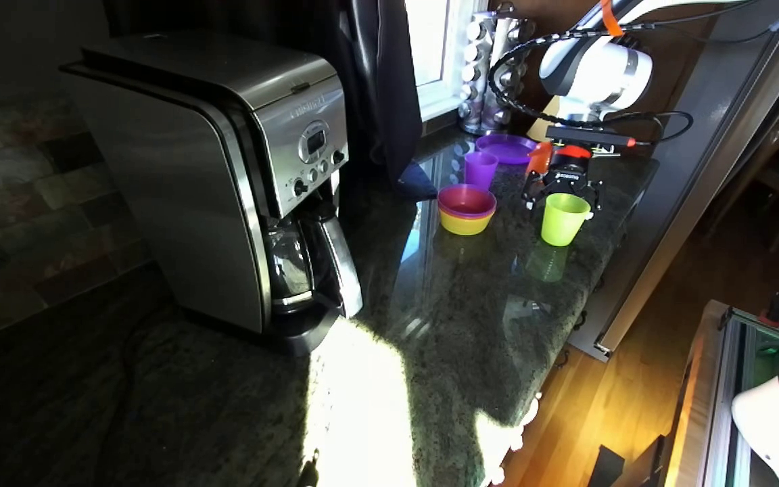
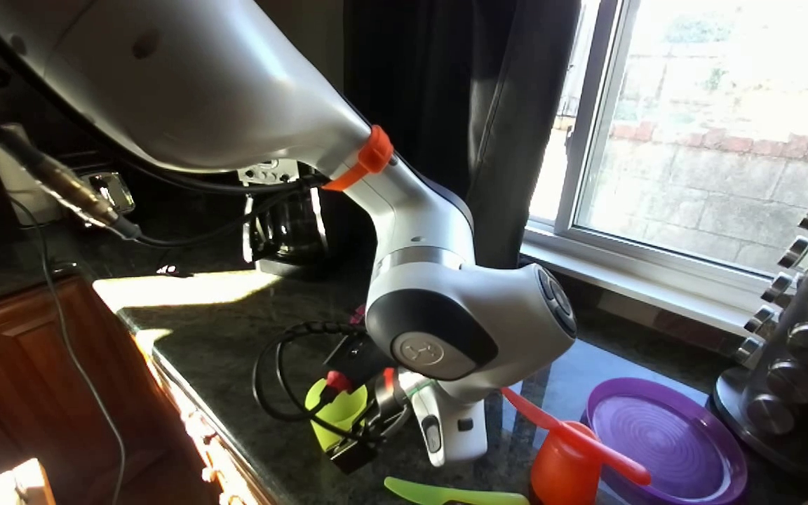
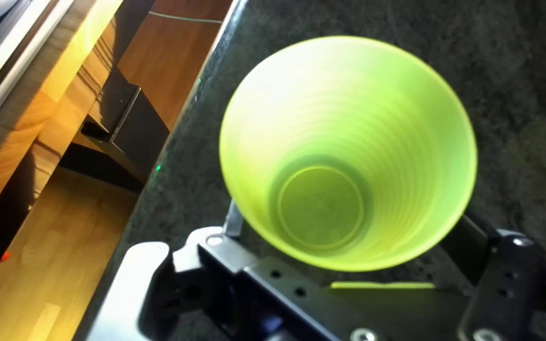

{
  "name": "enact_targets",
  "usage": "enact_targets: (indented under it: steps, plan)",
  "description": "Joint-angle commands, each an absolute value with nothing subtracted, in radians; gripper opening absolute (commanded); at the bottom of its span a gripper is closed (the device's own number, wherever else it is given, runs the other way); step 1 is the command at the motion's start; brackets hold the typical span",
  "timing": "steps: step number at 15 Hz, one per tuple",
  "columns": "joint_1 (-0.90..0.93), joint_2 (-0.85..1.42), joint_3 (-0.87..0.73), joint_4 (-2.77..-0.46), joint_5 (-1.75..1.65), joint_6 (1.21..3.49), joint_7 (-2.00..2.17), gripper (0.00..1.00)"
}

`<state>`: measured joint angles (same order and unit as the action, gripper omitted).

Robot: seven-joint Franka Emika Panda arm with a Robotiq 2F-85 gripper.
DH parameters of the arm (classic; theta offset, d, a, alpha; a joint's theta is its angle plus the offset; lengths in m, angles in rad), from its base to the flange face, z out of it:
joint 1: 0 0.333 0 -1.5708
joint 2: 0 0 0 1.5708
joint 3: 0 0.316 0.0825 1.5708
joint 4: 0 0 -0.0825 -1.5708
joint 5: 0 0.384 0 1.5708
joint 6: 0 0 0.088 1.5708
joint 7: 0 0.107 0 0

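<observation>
The black two-fingered metal gripper (image 3: 350, 232) stands with its jaws wide apart, a finger on either side of a lime-green tapered plastic cup (image 3: 349, 154), not clamped on it. In an exterior view a gap shows between one finger and the cup wall; the cup is mouth up, near the edge of the dark speckled stone counter (image 1: 470, 297). Beside it is a stack of round plastic bowls (image 1: 467, 220), purple-rimmed above yellow, with an upright purple plastic tumbler (image 1: 481, 169) just beyond. Farther out sit an orange plastic cup (image 2: 565, 466), a round purple plastic plate (image 2: 660, 442) and a boxy silver metal coffee maker (image 1: 186, 182)
</observation>
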<state>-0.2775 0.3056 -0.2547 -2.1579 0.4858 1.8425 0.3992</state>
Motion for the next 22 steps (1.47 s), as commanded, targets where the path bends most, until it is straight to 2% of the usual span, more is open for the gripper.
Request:
enact_targets:
  steps: [1, 3, 4, 5, 9, 14, 22]
  plan:
    - [-0.283, 0.355, -0.246, -2.118, 0.531, 1.800, 0.394, 1.00]
    - [-0.284, 0.370, -0.244, -2.110, 0.539, 1.798, 0.396, 1.00]
    - [-0.284, 0.374, -0.243, -2.110, 0.541, 1.799, 0.396, 0.92]
    - [-0.283, 0.373, -0.244, -2.113, 0.545, 1.806, 0.399, 0.75]
    - [-0.272, 0.320, -0.244, -2.142, 0.558, 1.841, 0.396, 0.42]
    - [-0.238, 0.205, -0.251, -2.211, 0.527, 1.919, 0.432, 0.41]
    - [-0.151, -0.048, -0.217, -2.427, 0.261, 2.316, 0.838, 0.41]
